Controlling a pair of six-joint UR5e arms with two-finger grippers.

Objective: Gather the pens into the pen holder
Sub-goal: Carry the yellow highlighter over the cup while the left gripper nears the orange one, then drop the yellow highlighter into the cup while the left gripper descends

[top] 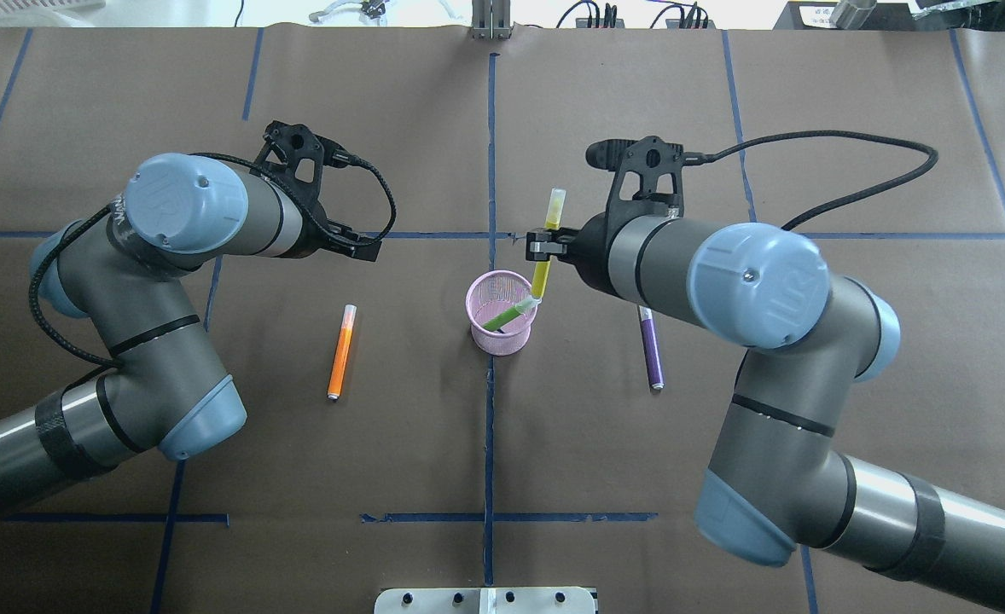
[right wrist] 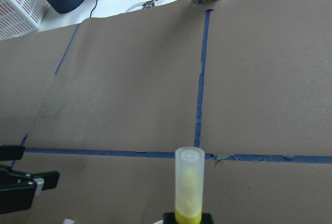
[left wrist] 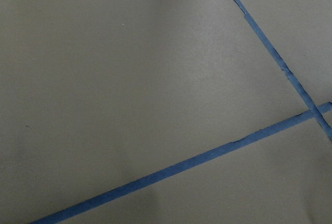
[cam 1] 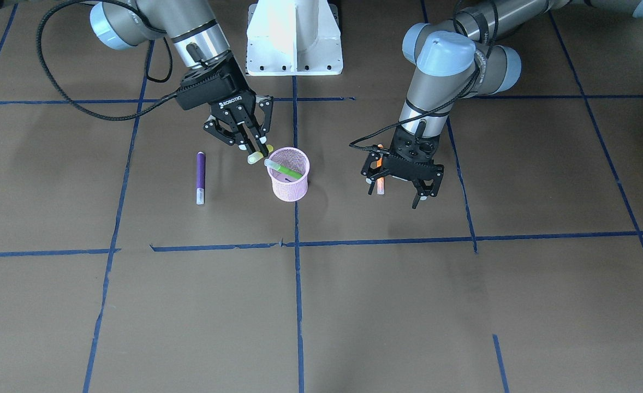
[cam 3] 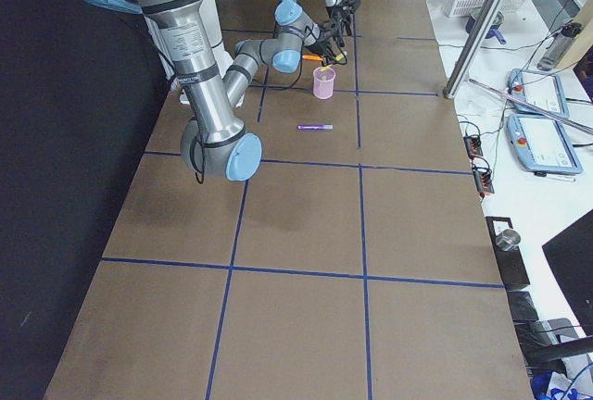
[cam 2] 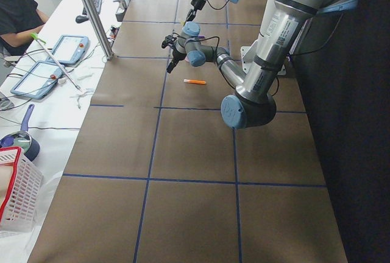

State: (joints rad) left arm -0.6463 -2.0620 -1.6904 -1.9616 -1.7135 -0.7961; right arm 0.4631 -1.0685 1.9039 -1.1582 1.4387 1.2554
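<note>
- A brown-covered table [cam 1: 409, 305] was marked into large squares by blue tape lines [top: 489, 443], with a robot arm reaching in from each side.
- The pen holder [top: 492, 341], a small pink mesh cup, stood upright near the table's middle, on the tape line that ran from the robot's edge to the far edge.
- A green pen [top: 502, 317] leaned inside the holder. Its pale cap end stuck up over the rim on the side toward the table's right end.
- The right gripper [cam 1: 257, 148] was clamped on a yellow pen [top: 554, 217]. It held the pen tilted, just beyond the holder's rim on the far-edge side.
- The yellow pen's pale cap pointed toward the far edge. Its lower end hung close to the holder's rim and the green pen's cap. Whether it touched either one could not be told.
- The left gripper [cam 1: 397, 195] had its fingers spread apart and held nothing. It hung above the table on the side toward the left end, well apart from the holder.
- An orange pen [top: 341, 353] lay flat on the table near the left gripper, pale cap toward the far edge.
- A purple pen [cam 1: 200, 176] lay flat on the other side of the holder, toward the right end. Its pale cap also pointed to the far edge.
</note>
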